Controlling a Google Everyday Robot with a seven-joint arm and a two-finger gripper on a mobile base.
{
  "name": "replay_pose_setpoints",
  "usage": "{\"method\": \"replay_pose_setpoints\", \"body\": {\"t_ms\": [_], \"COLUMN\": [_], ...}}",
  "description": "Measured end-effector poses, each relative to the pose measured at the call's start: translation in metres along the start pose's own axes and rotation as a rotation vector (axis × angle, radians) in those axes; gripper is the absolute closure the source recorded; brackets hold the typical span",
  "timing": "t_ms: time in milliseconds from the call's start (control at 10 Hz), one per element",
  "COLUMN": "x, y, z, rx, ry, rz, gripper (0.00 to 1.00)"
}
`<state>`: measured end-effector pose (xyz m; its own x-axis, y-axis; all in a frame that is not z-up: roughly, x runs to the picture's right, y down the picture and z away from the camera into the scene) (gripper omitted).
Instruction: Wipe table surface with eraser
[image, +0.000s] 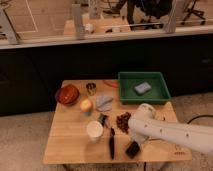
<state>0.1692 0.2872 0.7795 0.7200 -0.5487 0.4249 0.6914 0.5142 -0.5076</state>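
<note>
The eraser (132, 149), a flat black block, lies on the light wooden table surface (70, 140) near its front edge, right of centre. My gripper (136, 141) hangs from the white arm (170, 134), which reaches in from the right, and sits right at the eraser's upper end. Whether it holds the eraser does not show. A slim black stick-like tool (111, 145) lies just left of the eraser.
A white cup (95, 130), an orange fruit (86, 105), a red bowl (67, 94), a metal cup (91, 88), a grey cloth (104, 102) and a dark reddish cluster (122, 121) stand on the table. A green tray (159, 95) at the back right holds a grey-blue pad (142, 88).
</note>
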Motion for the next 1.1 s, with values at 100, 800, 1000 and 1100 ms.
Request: {"method": "replay_pose_setpoints", "body": {"t_ms": [100, 800, 1000, 1100], "x": [0.003, -0.048, -0.056, -0.052], "y": [-0.019, -0.038, -0.024, -0.013], "z": [-0.008, -0.015, -0.016, -0.015], "rx": [0.022, 0.032, 0.031, 0.027], "ry": [-0.002, -0.008, -0.006, -0.003], "rz": [-0.003, -0.114, -0.124, -0.112], "gripper": [1.0, 1.0, 1.0, 1.0]}}
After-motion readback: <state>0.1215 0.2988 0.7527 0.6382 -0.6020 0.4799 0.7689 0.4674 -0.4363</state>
